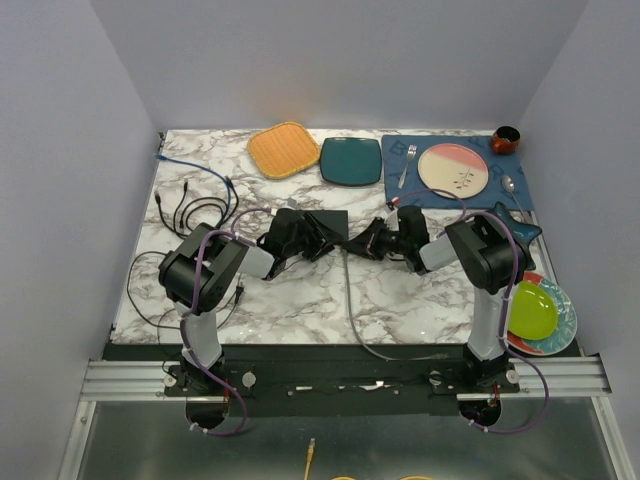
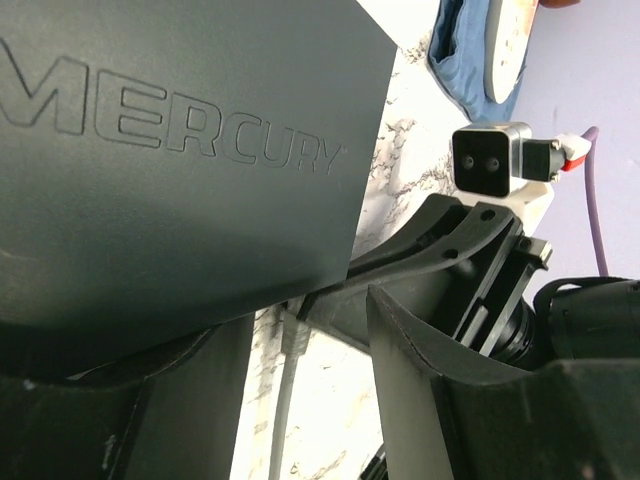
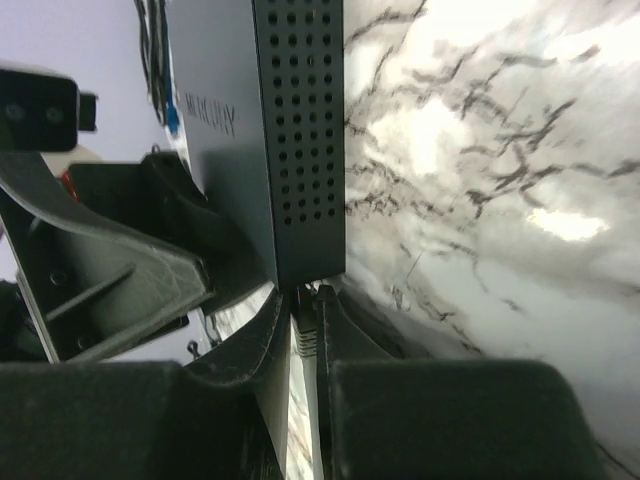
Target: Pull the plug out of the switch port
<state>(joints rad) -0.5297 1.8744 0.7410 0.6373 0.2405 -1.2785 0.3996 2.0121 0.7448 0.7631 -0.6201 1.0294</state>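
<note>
One black switch (image 1: 325,221) lay flat on the marble table (image 1: 420,290), in the middle of it and between the two grippers. The right gripper (image 3: 303,312) had its two fingers drawn narrow onto the single plug (image 3: 304,327). The plug sat against the switch's edge, with one grey cable (image 1: 352,300) trailing from it. The left gripper (image 2: 305,322) had its two fingers apart, one at the edge of the switch's lettered top.

Black switch (image 2: 180,150), white-grey marbled table (image 1: 400,300), teal plate (image 1: 350,160)
</note>
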